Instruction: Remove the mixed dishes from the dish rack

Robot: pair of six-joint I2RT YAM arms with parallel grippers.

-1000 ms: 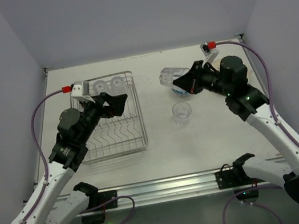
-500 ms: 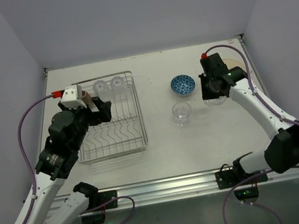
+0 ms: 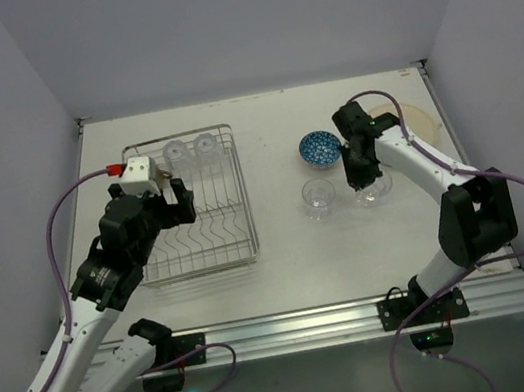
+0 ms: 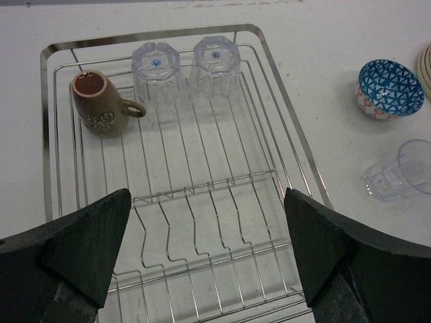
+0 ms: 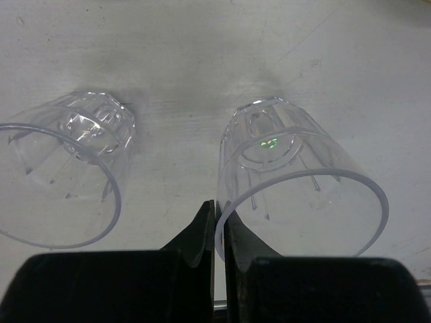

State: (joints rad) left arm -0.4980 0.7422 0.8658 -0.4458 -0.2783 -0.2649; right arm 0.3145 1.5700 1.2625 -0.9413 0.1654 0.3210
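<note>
Nearest, the left end effector (image 4: pixel 205 202) is held released, jaws wide, above the near half of the dish rack (image 4: pixel 296 155). It has been shifted slightly toward 9 o'clock within the last second. On the table (image 3: pixel 286 273), at 3 o'clock of the rack, the carried glass (image 5: pixel 296 182) has been brought down from a tilted hold in the air. It now appears set upright at 3 o'clock of the standing glass (image 5: pixel 60 175), its rim still pinched by the clenched right end effector (image 5: pixel 215 208). Release is judged the step remaining there. Farther off, the bowl (image 3: pixel 319 147) and plates (image 3: pixel 416 116) are seen already unloaded. At the rack's far end, the mug (image 4: pixel 101 104), an upturned glass (image 4: pixel 156 70) and a fourth glass (image 4: pixel 215 64) are left to be fetched.
</note>
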